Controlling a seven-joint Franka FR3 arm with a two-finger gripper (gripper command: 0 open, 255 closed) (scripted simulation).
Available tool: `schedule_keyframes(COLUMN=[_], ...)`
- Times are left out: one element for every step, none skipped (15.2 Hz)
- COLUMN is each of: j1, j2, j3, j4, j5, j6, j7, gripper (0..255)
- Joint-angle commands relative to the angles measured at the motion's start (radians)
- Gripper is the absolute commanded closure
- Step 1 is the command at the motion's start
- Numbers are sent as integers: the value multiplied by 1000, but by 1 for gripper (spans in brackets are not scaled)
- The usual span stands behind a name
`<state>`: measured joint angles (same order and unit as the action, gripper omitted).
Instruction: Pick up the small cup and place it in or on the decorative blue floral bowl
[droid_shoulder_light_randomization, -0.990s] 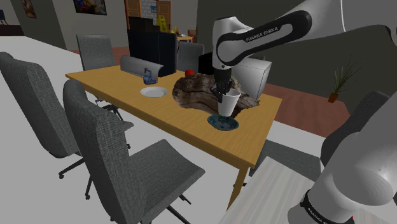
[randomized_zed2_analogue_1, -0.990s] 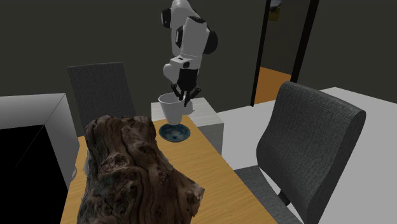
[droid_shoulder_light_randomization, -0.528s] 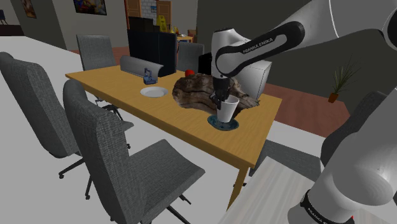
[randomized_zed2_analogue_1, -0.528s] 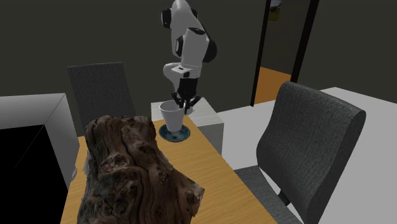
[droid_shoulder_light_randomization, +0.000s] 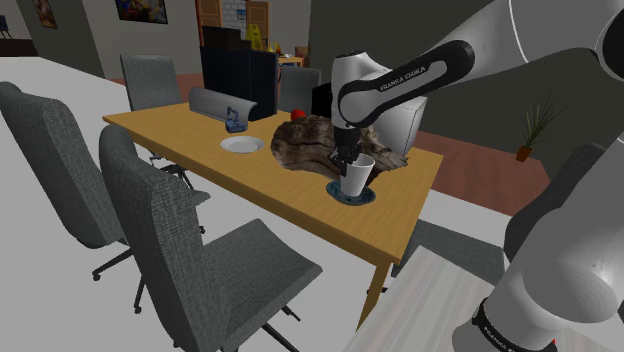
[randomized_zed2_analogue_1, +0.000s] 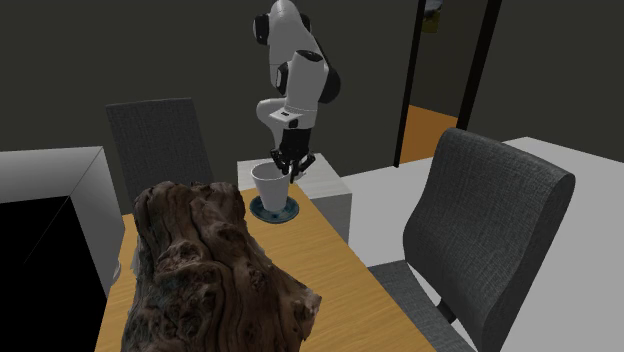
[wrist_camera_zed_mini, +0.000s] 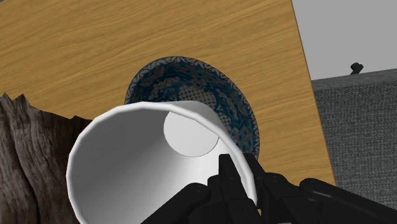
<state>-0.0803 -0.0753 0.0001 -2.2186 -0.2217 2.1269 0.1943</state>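
Two grey office chairs (droid_shoulder_light_randomization: 150, 230) are the first things I see at the far left of the shoulder view, well apart from the blue floral bowl (droid_shoulder_light_randomization: 366, 197) and on the near side of the wooden table (droid_shoulder_light_randomization: 180, 140) it sits on. Next comes a white plate (droid_shoulder_light_randomization: 241, 144), lying flat on the table well to the left of the bowl. A gnarled brown piece of driftwood (droid_shoulder_light_randomization: 305, 145) lies just beside the bowl, behind it and to its left.

At the bowl itself, the white cup (droid_shoulder_light_randomization: 357, 173) has its base down inside the bowl, leaning slightly so its mouth tips to the right. My black gripper (droid_shoulder_light_randomization: 347, 163) comes down from above and is clamped on the cup's rim.

My wrist view confirms the hold. One finger is inside the cup (wrist_camera_zed_mini: 146, 159) and the other outside, with the wall pinched between them at the gripper (wrist_camera_zed_mini: 245, 181). The patterned bowl (wrist_camera_zed_mini: 238, 105) shows directly beyond the cup's base. In the second exterior view the cup (randomized_zed2_analogue_1: 268, 185) stands in the bowl (randomized_zed2_analogue_1: 287, 212), and the gripper (randomized_zed2_analogue_1: 289, 172) is at the rim.

Right of the bowl in the shoulder view, a white box (droid_shoulder_light_randomization: 402, 122) stands behind the table's far corner. A potted plant (droid_shoulder_light_randomization: 533, 128) stands on the floor, well apart from the bowl.
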Motion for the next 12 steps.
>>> schedule_keyframes(j1=[0, 0, 0, 0, 0, 0, 0, 0, 3, 6, 9, 11], j2=[0, 0, 0, 0, 0, 0, 0, 0, -14, -26, -36, -44], j3=[0, 0, 0, 0, 0, 0, 0, 0, 3, 6, 9, 12], j4=[0, 0, 0, 0, 0, 0, 0, 0, 20, 40, 62, 81], j5=[0, 0, 0, 0, 0, 0, 0, 0, 5, 9, 13, 16], j6=[0, 0, 0, 0, 0, 0, 0, 0, -33, -66, -99, -126], j7=[0, 0, 0, 0, 0, 0, 0, 0, -3, -5, -7, -9], gripper=[255, 255, 0, 0, 0, 0, 0, 0, 0, 0, 0, 0])
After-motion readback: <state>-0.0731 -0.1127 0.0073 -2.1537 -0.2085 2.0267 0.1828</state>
